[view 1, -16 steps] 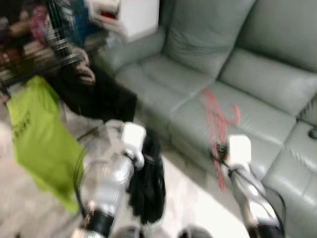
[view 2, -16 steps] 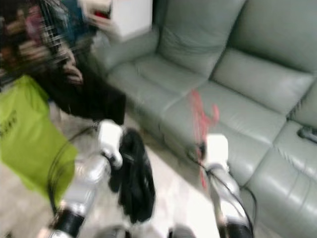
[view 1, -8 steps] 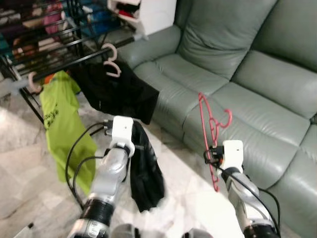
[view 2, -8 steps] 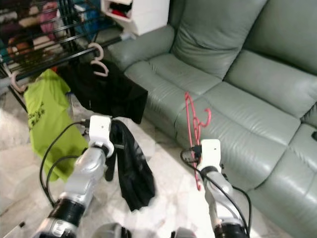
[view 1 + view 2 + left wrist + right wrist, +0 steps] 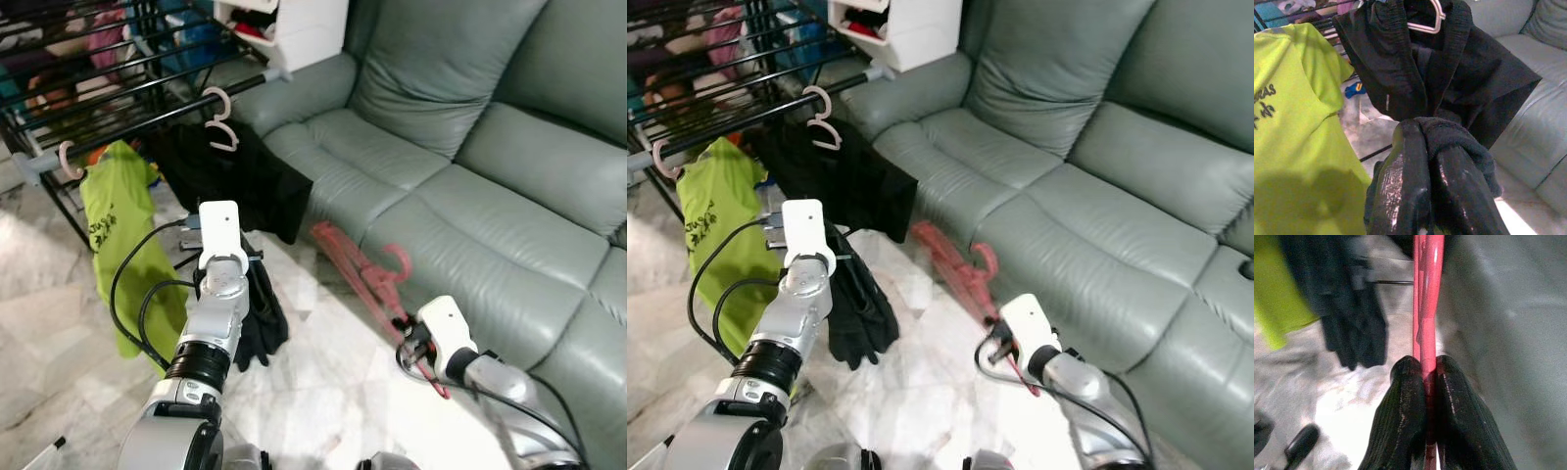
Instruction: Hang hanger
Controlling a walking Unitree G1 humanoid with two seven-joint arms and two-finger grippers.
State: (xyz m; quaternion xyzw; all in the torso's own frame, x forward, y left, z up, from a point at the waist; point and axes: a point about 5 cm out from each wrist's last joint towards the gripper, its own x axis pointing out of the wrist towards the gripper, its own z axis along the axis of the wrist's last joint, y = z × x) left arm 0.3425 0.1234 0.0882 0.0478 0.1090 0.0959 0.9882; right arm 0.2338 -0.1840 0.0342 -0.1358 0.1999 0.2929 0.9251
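Note:
A red hanger leans low over the floor in front of the sofa, hook end up near the seat edge. My right gripper is shut on its thin red bar, and the arm reaches in from the lower right. My left gripper is shut on a black garment that dangles below it near the rack. The black drying rack rail runs across the upper left. On it hang a pink hanger with a black top and a lime-green shirt.
A grey-green leather sofa spans the right and back. A white box stands behind its arm. More clothes show through the rack's upper wires. Pale marble floor spreads between the rack and the sofa.
My right gripper has dropped lower and swung the red hanger from upright to a low lean toward the rack. The left arm has drawn in, and the black garment still hangs from its gripper.

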